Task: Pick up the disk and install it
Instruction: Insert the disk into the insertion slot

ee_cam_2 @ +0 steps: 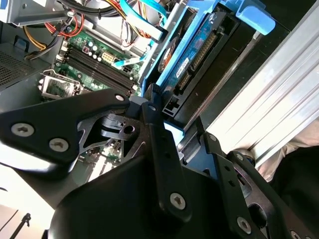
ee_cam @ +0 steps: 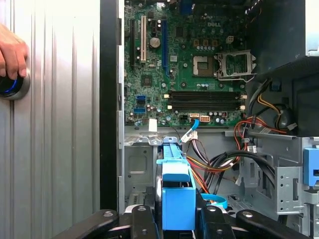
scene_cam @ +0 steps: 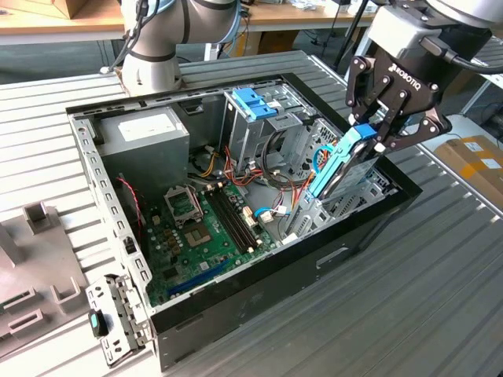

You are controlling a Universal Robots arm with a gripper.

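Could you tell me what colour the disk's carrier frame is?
Light blue; the carrier frame shows best in the first wrist view.

The disk (scene_cam: pixel 338 165) in hand (scene_cam: pixel 369 140), over case (scene_cam: pixel 275 275)

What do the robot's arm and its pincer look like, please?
The arm is made of rounded silver-grey tubes and joints, with a black cable running along it. The pincer is matt black, built of angular linked bars, with white lettering on its body and a light grey block above it. In the second wrist view, silver screws stud its links.
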